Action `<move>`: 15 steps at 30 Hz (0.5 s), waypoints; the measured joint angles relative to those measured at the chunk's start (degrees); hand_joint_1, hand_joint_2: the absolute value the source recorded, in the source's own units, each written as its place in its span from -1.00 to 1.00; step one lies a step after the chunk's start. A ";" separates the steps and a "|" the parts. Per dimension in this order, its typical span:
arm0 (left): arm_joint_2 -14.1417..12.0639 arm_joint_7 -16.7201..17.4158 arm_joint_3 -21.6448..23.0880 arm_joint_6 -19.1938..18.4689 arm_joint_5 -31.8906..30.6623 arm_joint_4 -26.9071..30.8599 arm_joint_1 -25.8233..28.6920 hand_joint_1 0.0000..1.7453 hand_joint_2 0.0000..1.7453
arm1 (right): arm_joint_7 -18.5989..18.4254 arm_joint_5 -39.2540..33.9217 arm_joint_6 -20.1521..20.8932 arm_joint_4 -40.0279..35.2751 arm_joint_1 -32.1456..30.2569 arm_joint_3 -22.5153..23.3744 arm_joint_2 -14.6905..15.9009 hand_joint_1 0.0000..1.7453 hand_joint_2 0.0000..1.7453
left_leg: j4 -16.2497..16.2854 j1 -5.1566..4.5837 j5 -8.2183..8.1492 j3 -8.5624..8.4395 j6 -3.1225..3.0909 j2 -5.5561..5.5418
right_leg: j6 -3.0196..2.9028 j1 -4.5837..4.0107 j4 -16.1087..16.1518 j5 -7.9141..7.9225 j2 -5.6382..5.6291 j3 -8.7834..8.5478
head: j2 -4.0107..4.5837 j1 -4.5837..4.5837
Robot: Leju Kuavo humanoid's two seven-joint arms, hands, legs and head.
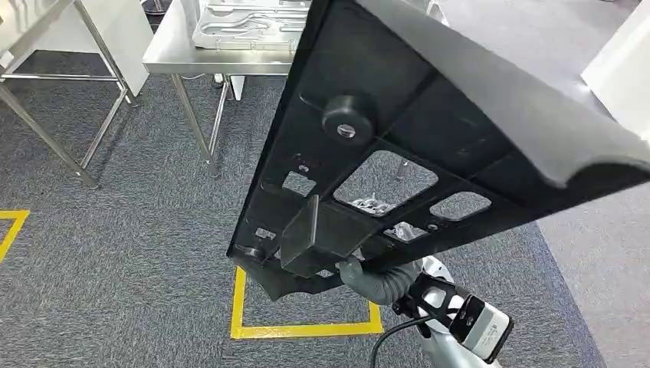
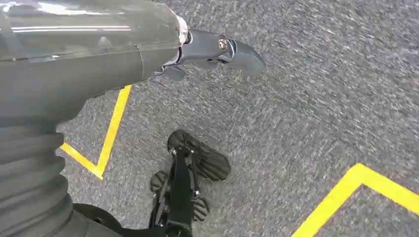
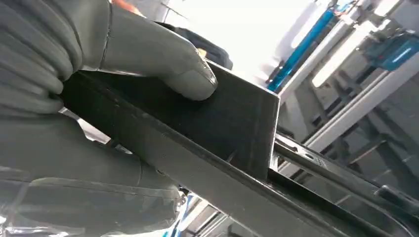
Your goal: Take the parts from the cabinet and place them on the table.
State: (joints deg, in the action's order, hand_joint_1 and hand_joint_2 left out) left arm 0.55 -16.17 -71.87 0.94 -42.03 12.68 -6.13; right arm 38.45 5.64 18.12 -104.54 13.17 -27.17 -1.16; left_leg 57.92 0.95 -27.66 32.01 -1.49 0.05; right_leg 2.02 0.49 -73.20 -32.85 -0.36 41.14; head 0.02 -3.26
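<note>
My right hand (image 3: pixel 74 64) grips the part (image 1: pixel 429 130), a large black panel with cut-outs and a round boss on its face. In the right wrist view my thumb (image 3: pixel 168 64) presses flat on a black block (image 3: pixel 237 118) that stands out from the panel's lower end, and the rest of the hand wraps beneath the panel's edge, so the block is pinched between thumb and fingers. In the head view the panel rises from my right hand (image 1: pixel 360 272), tilted, extending up and away from the hand toward the far side; its upper end carries a curved grey lip (image 1: pixel 536 107). Through the cut-outs, grey carpet (image 1: pixel 115 230) is visible beyond the hand. A steel table (image 1: pixel 222 54) stands well ahead of the hand and to its left, and a silver tray (image 1: pixel 245 23) lies on it; the panel is apart from the table, held in the air. A yellow floor marking (image 1: pixel 306 330) lies below the hand on the carpet. My left hand (image 2: pixel 217 49) hangs over the carpet (image 2: pixel 321 98), near a yellow line (image 2: pixel 113 123). It holds nothing; one dark finger extends straight out, and I cannot tell how the other fingers lie.
</note>
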 joint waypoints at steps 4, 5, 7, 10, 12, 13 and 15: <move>-0.09 -0.04 0.00 0.00 0.00 0.00 0.14 -1.00 1.00 | 0.37 0.06 0.13 0.04 -0.39 0.09 0.02 1.00 1.00 | 0.00 -0.13 -1.41 -1.95 0.27 -0.06 | -0.68 -0.02 6.70 7.61 0.03 -1.35 | 0.00 0.00; -0.07 -0.09 0.00 0.00 0.00 0.00 0.13 -1.00 1.00 | 0.39 0.06 0.15 0.04 -0.38 0.11 0.02 1.00 1.00 | -0.03 -0.14 -1.88 -2.65 0.41 -0.06 | -1.18 -0.18 11.71 10.31 0.09 -3.50 | 0.00 0.00; -0.07 -0.15 0.00 -0.04 0.00 0.00 0.03 -1.00 1.00 | 0.41 0.07 0.26 0.07 -0.24 0.13 0.02 1.00 1.00 | -0.16 -0.35 -2.60 -3.07 1.13 -0.09 | -1.73 -0.77 14.80 8.47 0.36 -5.27 | 0.00 0.00; -0.09 -0.20 0.00 0.00 0.00 0.00 -0.18 -1.00 1.00 | 0.48 -0.07 0.31 0.09 -0.08 0.15 0.02 1.00 1.00 | -1.24 -0.29 -3.30 -4.06 2.11 0.26 | -2.43 -0.92 14.90 7.36 0.09 -5.77 | 0.00 0.00; -0.17 -0.26 0.00 0.04 0.00 0.04 -0.42 -1.00 1.00 | 0.52 -0.37 0.46 0.06 0.10 0.15 -0.09 1.00 1.00 | 0.98 -0.17 -3.71 -4.09 2.50 0.20 | -2.94 -0.20 16.36 6.95 0.12 -8.18 | 0.00 -0.07; -0.17 -0.26 0.00 0.13 0.00 0.04 -0.40 -1.00 1.00 | 0.52 -0.46 0.48 0.07 0.44 0.15 -0.13 1.00 1.00 | 5.57 -0.12 -5.05 -1.54 2.85 0.15 | -3.44 -0.22 16.52 6.43 0.30 -9.04 | 0.00 -0.07; -0.33 -0.24 0.00 0.26 0.00 0.04 -0.09 -1.00 1.00 | 0.52 -0.46 0.52 0.15 0.42 0.15 -0.13 1.00 1.00 | 15.61 -0.12 -7.39 5.57 3.38 0.16 | -3.50 -0.26 16.52 5.00 0.26 -10.51 | 0.00 -0.07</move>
State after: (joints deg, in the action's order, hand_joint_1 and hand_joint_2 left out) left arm 0.22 -16.41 -71.87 1.20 -42.03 12.72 -6.22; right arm 38.97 5.18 18.64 -104.39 13.59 -27.02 -1.29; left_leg 73.53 0.83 -35.05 37.57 1.90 0.21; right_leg -1.48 0.23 -56.67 -27.85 -0.10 30.64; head 0.02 -3.32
